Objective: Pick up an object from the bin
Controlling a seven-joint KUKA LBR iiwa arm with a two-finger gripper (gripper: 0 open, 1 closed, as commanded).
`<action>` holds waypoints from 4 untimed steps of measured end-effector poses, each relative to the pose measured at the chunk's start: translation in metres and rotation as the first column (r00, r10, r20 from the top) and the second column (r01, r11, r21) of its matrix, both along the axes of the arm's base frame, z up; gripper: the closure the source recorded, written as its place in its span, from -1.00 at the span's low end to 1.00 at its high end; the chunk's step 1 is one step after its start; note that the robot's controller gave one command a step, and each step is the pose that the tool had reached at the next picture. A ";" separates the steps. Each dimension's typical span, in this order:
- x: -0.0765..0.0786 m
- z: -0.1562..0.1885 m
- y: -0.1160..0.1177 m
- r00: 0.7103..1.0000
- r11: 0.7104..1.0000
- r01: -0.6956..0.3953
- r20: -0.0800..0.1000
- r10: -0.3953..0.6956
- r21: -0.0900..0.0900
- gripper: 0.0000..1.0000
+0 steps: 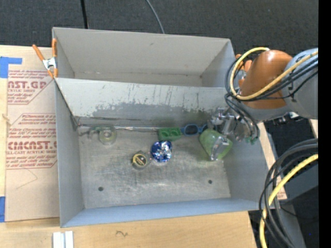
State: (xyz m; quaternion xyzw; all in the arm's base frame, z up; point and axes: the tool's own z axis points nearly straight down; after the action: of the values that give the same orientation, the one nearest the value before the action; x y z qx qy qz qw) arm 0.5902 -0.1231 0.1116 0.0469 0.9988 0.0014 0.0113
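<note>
Grey bin (77, 180) below me, floor mostly bare. My gripper (223, 144) sits at the right end, close to the far wall, hard up against what looks like a pale green cup (208, 140), see-through. Spread or pinched on it? I cannot tell from here. I judge it light, thin-walled plastic: smooth, probably slippery, a little squashy. So I'd take it across its narrow side, gently, not crushing. Off to the left, well apart: a shiny blue ball (161, 151), a green block (169, 133) by the far wall, a small gold disc (138, 160).

Bin (155, 187) floor clear at front; blue ball (161, 151) blocks centre.
</note>
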 end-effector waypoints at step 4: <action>0.009 -0.014 0.135 0.666 0.666 -0.745 0.005 0.746 -0.022 -1.00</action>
State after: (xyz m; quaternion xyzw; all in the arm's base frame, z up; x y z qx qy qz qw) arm 0.5994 0.0121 0.0979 -0.3651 0.9308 -0.0028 0.0168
